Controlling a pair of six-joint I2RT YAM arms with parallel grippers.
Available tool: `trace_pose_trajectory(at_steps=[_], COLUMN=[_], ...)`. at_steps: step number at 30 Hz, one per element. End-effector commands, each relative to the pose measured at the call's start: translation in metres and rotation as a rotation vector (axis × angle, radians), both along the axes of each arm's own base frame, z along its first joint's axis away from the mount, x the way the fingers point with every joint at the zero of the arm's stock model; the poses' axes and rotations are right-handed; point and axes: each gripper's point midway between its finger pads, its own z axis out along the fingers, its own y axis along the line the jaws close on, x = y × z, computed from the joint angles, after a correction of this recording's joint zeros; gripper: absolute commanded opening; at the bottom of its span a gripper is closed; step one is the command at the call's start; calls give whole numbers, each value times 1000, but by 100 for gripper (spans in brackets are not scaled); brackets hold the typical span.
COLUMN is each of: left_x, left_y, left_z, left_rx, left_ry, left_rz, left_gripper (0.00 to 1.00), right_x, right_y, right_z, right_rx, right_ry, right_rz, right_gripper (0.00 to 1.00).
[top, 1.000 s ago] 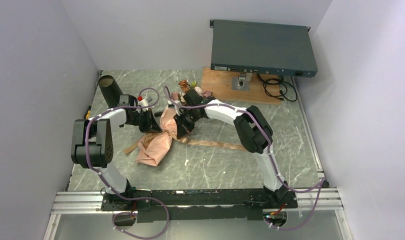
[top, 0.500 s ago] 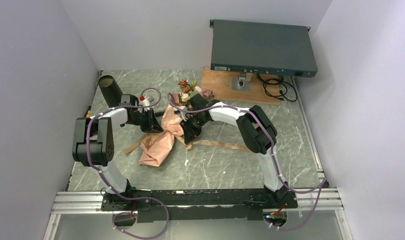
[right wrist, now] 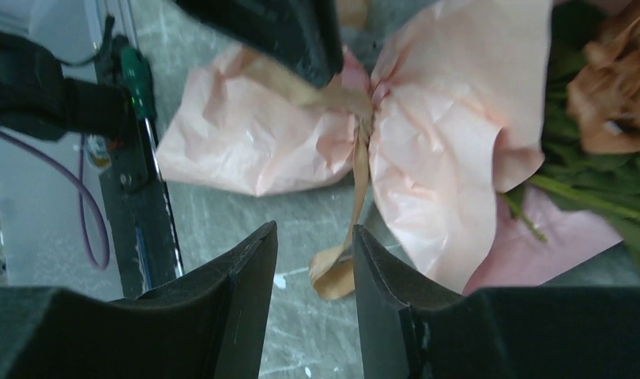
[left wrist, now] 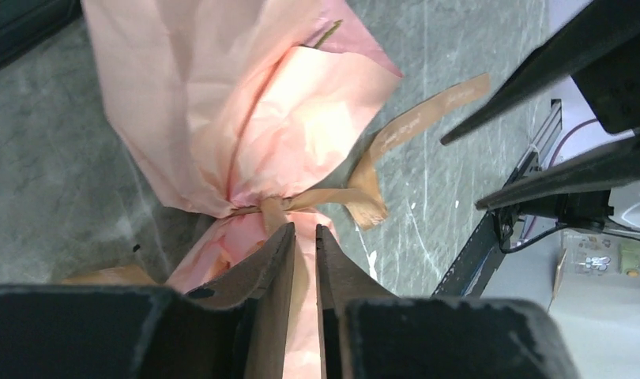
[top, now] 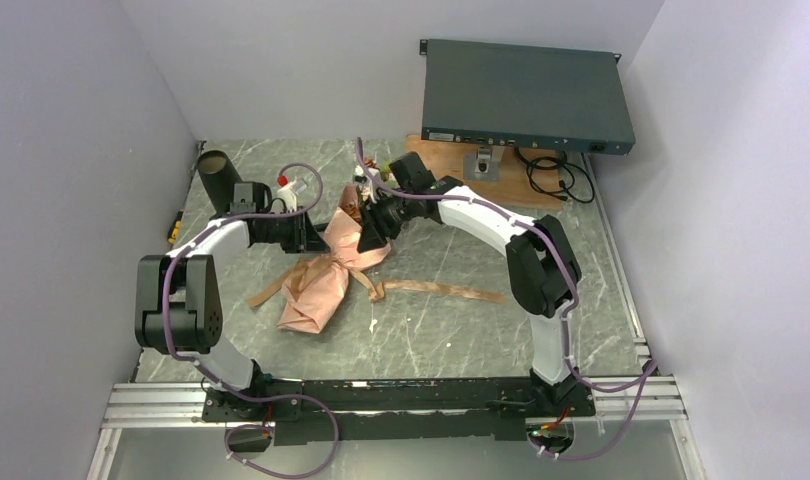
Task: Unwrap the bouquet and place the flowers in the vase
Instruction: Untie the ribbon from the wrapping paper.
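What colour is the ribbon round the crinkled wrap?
Tan flat ribbon; the left wrist view shows it best.

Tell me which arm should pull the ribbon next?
Probably right: the right pincer is open with the tan ribbon tail below its fingers. The left pincer, barely open, faces crinkled pink paper.

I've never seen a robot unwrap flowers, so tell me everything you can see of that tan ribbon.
The ribbon is a flat tan band that looks papery. It is knotted tight round the pinched waist of the crinkled pink paper, and the knot is not yet undone. Its loose, creased tails lie on the grey marbled table: one long tail runs off to the right, shorter ones poke out on the left.
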Motion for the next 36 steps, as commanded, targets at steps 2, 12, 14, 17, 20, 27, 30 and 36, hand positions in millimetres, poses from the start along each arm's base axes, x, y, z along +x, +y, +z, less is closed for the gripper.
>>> trace_pose_trajectory(at_steps=[2, 12, 14, 17, 20, 27, 30, 36], left_x=[-6, -6, -6, -4, -6, -18, -16, -1], left_y=[-16, -5, -3, 4, 9, -1, -4, -19], left_z=[30, 2, 0, -8, -16, -23, -22, 25], left_rx=[-19, 67, 77, 126, 187, 225, 222, 109], left_ry=[-154, -61, -67, -55, -52, -71, -71, -187], left_rz=[-107, -32, -27, -16, -46, -158, -160, -133], left_gripper=[27, 49, 51, 53, 55, 50, 39, 4], right_x=[31, 65, 65, 64, 61, 53, 50, 41], right_y=[29, 54, 56, 54, 46, 26, 20, 8], right_z=[26, -18, -33, -60, -85, -130, -139, -155], right_rx=[106, 80, 53, -4, -70, -214, -246, -300], right_ry=[-13, -25, -37, -43, -53, -61, -62, -53], right_rz=[-89, -156, -153, -147, -143, -116, -112, -82], right_gripper=[40, 39, 39, 38, 37, 36, 35, 33])
